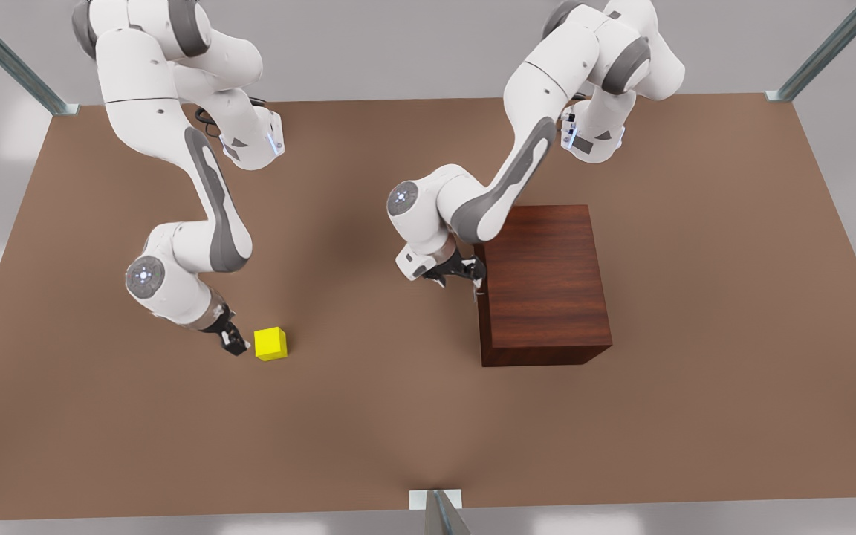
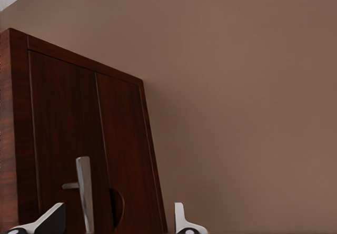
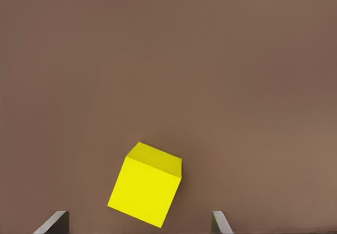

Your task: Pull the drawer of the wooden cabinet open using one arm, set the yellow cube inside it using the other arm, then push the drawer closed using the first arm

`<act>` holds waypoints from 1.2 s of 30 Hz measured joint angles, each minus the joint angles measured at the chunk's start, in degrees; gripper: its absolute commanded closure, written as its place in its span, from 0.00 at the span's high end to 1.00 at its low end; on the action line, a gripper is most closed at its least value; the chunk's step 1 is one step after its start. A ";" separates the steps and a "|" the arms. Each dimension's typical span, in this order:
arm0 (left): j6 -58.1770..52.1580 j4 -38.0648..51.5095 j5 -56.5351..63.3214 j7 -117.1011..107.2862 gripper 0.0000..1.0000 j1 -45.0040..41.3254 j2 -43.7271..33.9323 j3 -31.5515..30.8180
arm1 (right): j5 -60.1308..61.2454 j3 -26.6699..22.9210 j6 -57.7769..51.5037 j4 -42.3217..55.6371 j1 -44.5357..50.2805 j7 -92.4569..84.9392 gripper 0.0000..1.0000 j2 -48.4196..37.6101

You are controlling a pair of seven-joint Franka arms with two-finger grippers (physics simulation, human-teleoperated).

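1. On the brown table (image 1: 398,416), the right gripper (image 1: 233,341) is hovering low just beside the yellow cube (image 1: 271,343), its fingers (image 3: 55,222) spread wide and holding nothing.
2. At the front view's right, the left gripper (image 1: 465,273) is sitting against the wooden cabinet (image 1: 547,282), its open fingers (image 2: 50,221) straddling the silver handle (image 2: 84,192) without clasping it.
3. Flush in that cabinet, the drawer (image 2: 63,139) is sitting closed, well apart from the cube.

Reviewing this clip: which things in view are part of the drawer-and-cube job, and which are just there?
Job:
wooden cabinet
drawer, shut
handle
yellow cube
left claw, open at the handle
right claw, open beside the cube

Just there:
table
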 measured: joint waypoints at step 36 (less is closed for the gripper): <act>3.73 7.79 -2.27 -13.62 1.00 -2.82 5.86 -0.27 | 2.67 -5.95 4.53 3.51 10.83 27.31 1.00 12.37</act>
